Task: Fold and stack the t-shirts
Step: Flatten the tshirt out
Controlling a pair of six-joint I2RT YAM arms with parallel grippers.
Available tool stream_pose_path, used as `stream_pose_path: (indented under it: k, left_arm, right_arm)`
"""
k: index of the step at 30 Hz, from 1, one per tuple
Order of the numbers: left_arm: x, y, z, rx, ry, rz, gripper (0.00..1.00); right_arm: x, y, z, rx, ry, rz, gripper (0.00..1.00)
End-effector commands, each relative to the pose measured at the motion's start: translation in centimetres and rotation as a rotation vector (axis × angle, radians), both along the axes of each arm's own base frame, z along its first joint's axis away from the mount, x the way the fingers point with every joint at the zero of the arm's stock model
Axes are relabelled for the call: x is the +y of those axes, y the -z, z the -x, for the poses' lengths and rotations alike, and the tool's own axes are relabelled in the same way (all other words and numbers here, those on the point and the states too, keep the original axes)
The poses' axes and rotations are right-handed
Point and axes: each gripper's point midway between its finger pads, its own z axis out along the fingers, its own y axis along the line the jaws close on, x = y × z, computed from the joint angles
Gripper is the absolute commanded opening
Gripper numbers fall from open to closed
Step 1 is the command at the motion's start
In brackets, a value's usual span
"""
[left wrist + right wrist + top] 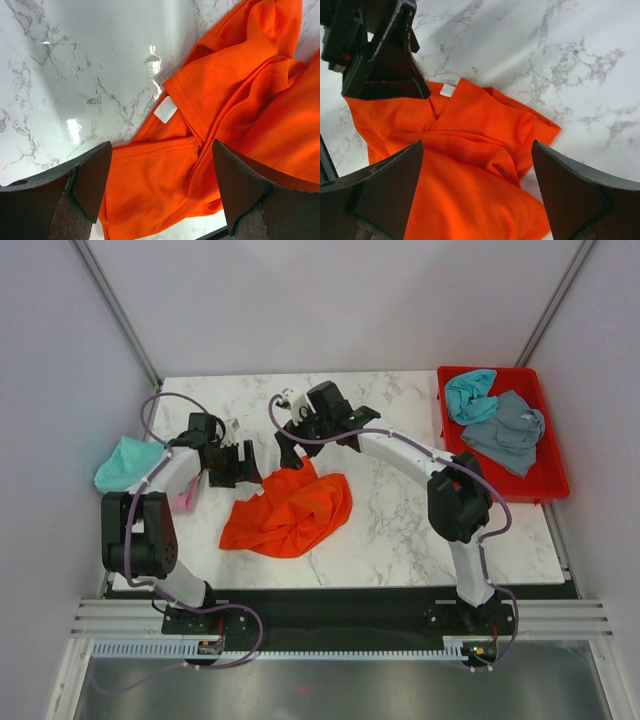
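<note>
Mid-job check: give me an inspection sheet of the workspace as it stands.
Surface: glossy white marble table.
Job's things: orange t-shirt crumpled at centre; teal t-shirt and pink t-shirt at left edge; second teal t-shirt and grey-blue t-shirt in red tray, far right.
Clutter: nothing seen.
Grippers: left gripper and right gripper open over the orange t-shirt, holding nothing.
Cables: purple cables loop along both arms.
Surroundings: white walls, metal frame.
</note>
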Motion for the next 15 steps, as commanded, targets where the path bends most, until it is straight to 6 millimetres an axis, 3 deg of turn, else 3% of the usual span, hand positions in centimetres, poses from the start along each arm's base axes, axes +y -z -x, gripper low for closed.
stream_pose_path:
  k: [1,2,4,8,12,13,14,15]
  left_arm:
    - [0.6,-3.5,-0.8,-0.096,-0.047,0.043,0.89]
    - [1.9,-3.9,-1.0,-0.109,-0.084,0.041,0.89]
    - [3.7,-5.5,-1.4,-0.159,-0.135,0.038,0.89]
    - [5.4,-7.7,-1.2,-0.229,-0.181,0.031,0.89]
    - [5.3,-8.3,-0.2,-0.252,-0.182,0.030,0.89]
    - [5.4,-7.0,2.0,-0.151,-0.201,0.012,0.87]
    - [7.1,-6.7,2.2,-0.153,-0.251,-0.073,0.83]
    - [7.2,-6.7,2.2,-0.156,-0.255,-0.076,0.83]
  right_arm:
    - [3.4,1.1,0.7,-0.012,-0.067,-0.011,0.98]
    - [3.7,2.5,0.7,0.002,-0.071,0.007,0.98]
    - [4.4,3.3,1.0,0.008,-0.083,0.021,0.98]
    - [4.3,6.7,0.9,0.019,-0.094,0.089,0.98]
    - [3.9,9.7,0.7,0.029,-0.090,0.156,0.98]
    - [3.7,10.2,0.5,0.024,-0.085,0.170,0.98]
    - [3.5,10.9,0.2,0.013,-0.077,0.195,0.98]
    - [3.2,11.1,-0.2,-0.002,-0.060,0.211,0.98]
